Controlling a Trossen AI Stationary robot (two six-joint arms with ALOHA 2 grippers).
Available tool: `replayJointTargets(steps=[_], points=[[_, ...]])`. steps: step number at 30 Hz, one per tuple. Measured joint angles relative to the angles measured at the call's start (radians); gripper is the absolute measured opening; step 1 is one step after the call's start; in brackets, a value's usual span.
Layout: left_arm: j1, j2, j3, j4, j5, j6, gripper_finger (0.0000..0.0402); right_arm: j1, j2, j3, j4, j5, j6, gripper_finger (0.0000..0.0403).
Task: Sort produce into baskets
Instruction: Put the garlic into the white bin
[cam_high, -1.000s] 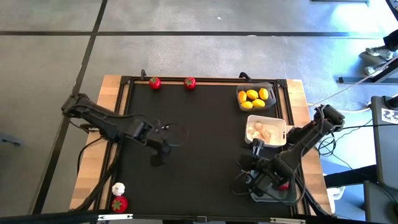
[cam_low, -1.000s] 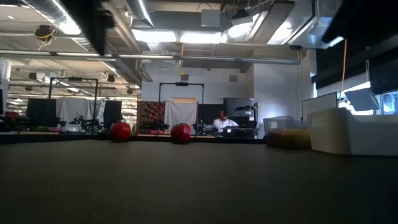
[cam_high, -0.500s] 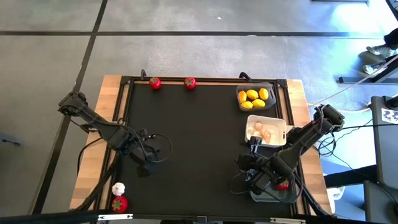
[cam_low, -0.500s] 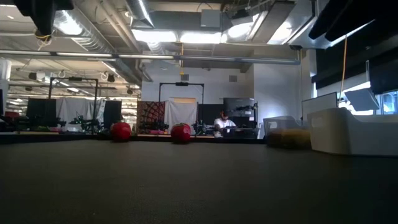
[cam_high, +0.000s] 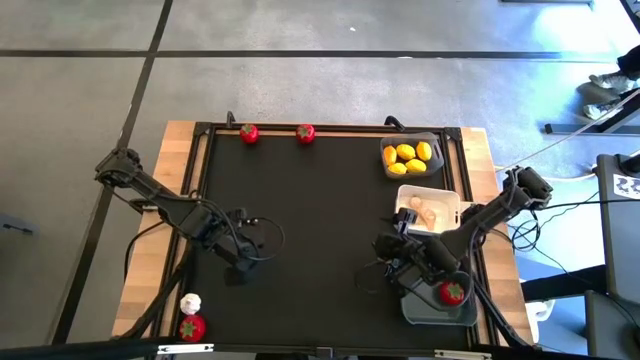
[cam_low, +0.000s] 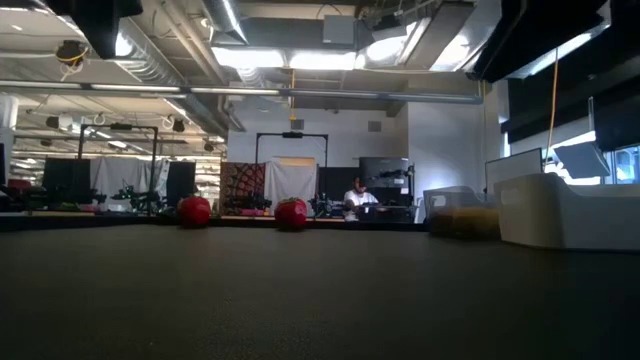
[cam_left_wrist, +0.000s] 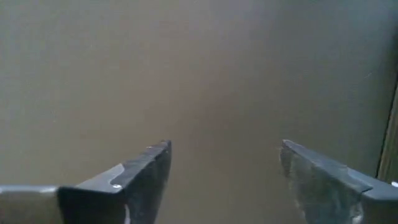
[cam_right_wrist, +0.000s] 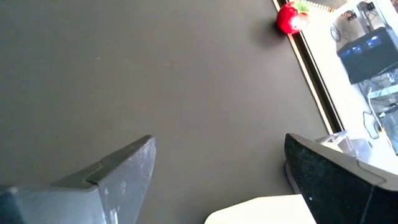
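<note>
My left gripper (cam_high: 238, 272) (cam_left_wrist: 224, 149) is open and empty over bare black mat at the near left. My right gripper (cam_high: 385, 268) (cam_right_wrist: 217, 149) is open and empty, just left of the blue-grey basket (cam_high: 425, 312). One red fruit (cam_high: 452, 292) lies in that basket. The white basket (cam_high: 448, 200) holds garlic bulbs. The dark grey basket (cam_high: 388, 150) holds lemons (cam_high: 410, 155). Two red fruits (cam_high: 249, 132) (cam_high: 305, 132) rest on the mat at its far edge. A white bulb (cam_high: 190, 302) and a red fruit (cam_high: 190, 327) lie on the mat at the near left corner.
The black mat has a raised dark frame (cam_high: 200, 160) with wooden table margins outside it. The three baskets line the right side. The low view shows the two far red fruits (cam_low: 194, 210) (cam_low: 291, 212) and the baskets (cam_low: 560, 210) at right. Cables trail by both arms.
My left gripper has moved toward the table's near left. My right gripper has drawn away from above the blue-grey basket toward the table's left, and the red fruit in the basket is now uncovered.
</note>
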Motion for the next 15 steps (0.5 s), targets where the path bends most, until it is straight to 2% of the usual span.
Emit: replayJointTargets(steps=[5, 11, 15], points=[[-0.001, 0.002, 0.0, 0.023, 0.026, 0.004, 0.0324, -0.004, 0.0, 0.0, 0.0, -0.001, 0.0, 0.0353], [-0.002, 0.002, 0.0, 0.073, 0.013, -0.09, 0.0325, -0.003, 0.0, 0.0, 0.0, -0.001, -0.001, 0.0353], [-0.019, 0.002, 0.0, 0.055, 0.056, -0.186, 0.0324, -0.003, 0.0, 0.0, 0.0, -0.001, -0.001, 0.0353]])
